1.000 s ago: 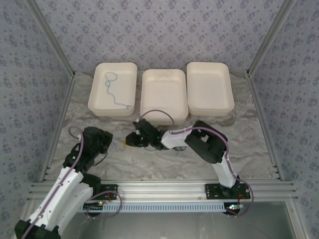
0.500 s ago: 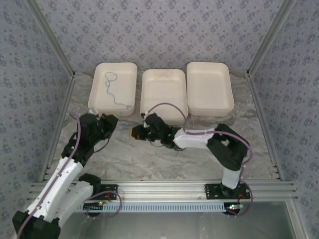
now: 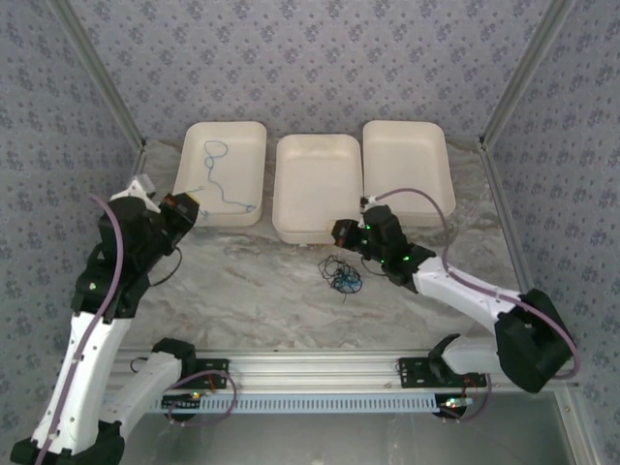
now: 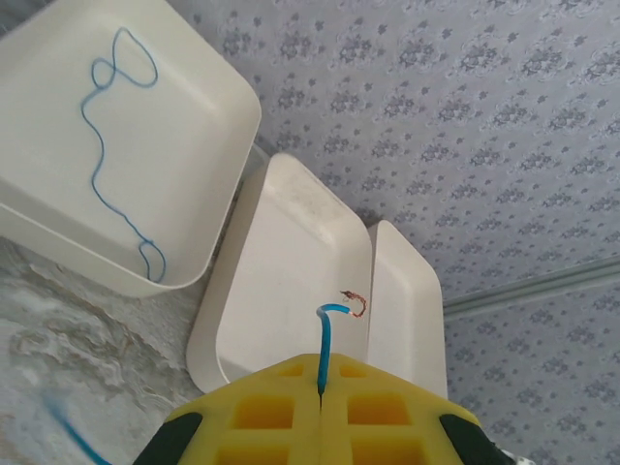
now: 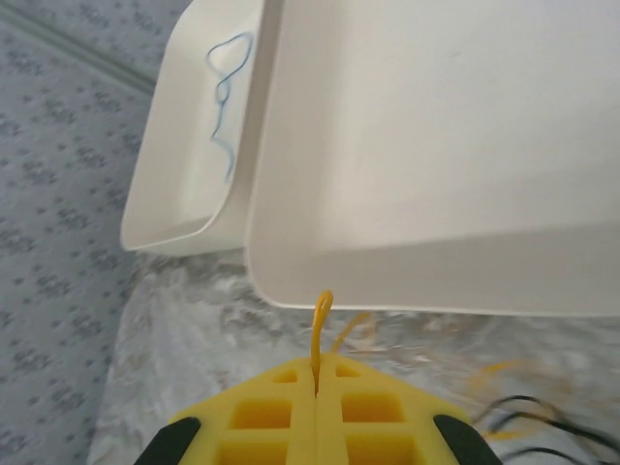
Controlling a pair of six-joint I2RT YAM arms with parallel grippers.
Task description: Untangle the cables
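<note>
These cables point(image 3: 341, 274) look light and floppy, so grab near the ends. The left gripper point(image 4: 320, 380) pinches a blue cable point(image 4: 327, 329), the right gripper point(image 5: 316, 383) a yellow cable point(image 5: 321, 315), tips poking just past each.

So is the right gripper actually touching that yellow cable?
Touching. The right wrist view shows the yellow cable pinched inside the shut right gripper, with its end sticking up out of the seam.

A thin blue cable point(image 3: 221, 174) is laid loose and looped in the tray point(image 3: 184, 199) at eleven o'clock. A small knot of black and blue cables point(image 3: 341, 274) is seen at four o'clock from that tray, well apart. A blue cable end point(image 4: 325, 334), tipped with bare copper, is pinched in the left gripper point(image 4: 320, 373). A yellow cable point(image 5: 320, 315) is pinched in the right gripper point(image 5: 317, 380).
</note>
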